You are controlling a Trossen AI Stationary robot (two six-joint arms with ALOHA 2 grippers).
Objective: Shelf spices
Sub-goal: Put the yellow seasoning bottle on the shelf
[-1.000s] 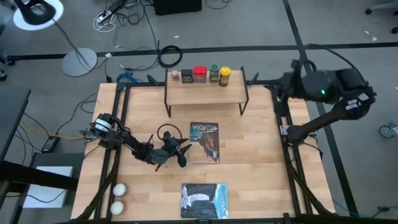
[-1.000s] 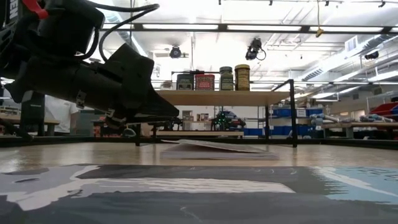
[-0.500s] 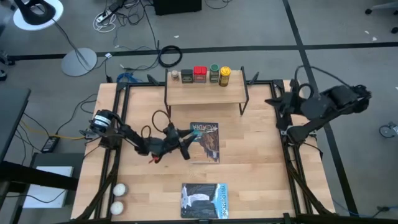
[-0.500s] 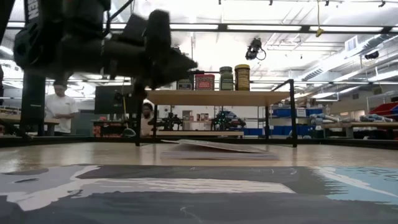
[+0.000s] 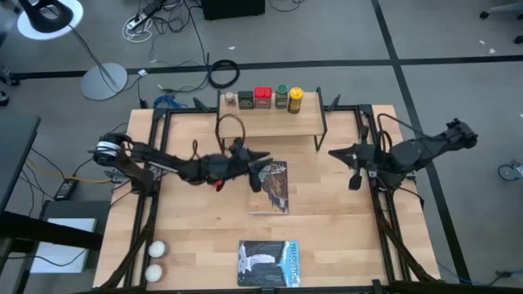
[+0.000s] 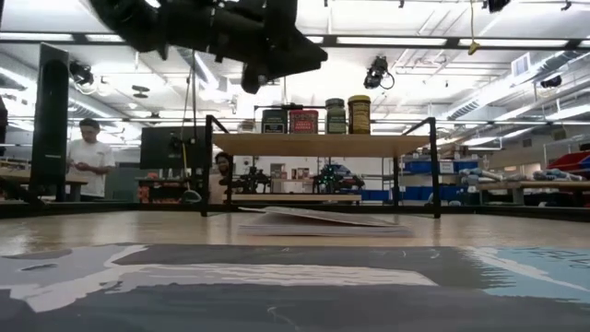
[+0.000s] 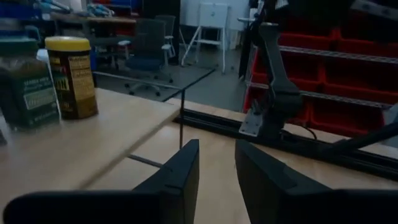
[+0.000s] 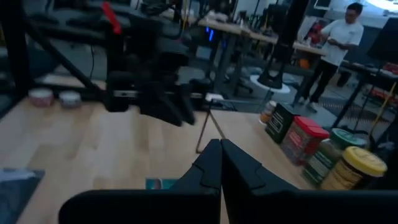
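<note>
My left end effector hovers slightly parted near the shelf; my right end effector is pressed together, empty.

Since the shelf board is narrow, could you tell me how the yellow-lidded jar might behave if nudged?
The yellow-lidded jar stands upright and taller than wide, so it might tip. Being round, it would probably roll afterwards, off the narrow light-wood shelf.

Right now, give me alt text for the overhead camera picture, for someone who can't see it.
Five spice containers stand in a row on a low wooden shelf at the table's far edge. The left claw hangs in front of the shelf, above a booklet; the right claw, shut and empty, sits to the right. Two white-lidded jars lie near the left corner.
</note>
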